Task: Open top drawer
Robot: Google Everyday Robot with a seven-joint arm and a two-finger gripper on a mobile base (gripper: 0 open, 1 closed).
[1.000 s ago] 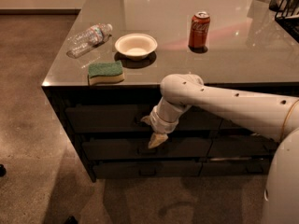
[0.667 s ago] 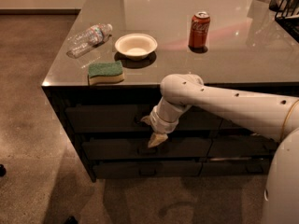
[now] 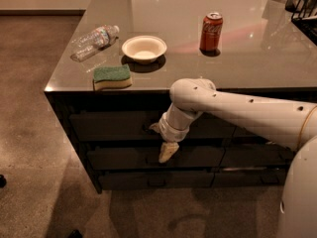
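Note:
The top drawer is the wide dark front just under the counter's edge, and it looks flush with the cabinet. My gripper hangs at the end of the white arm, right against the middle of that drawer front. It covers the spot where the handle sits, so the handle is hidden. The arm reaches in from the right, across the front of the cabinet.
On the grey countertop lie a green sponge, a white bowl, a clear plastic bottle and a red cola can. Shallower dark drawers sit below. Brown floor spreads left and in front.

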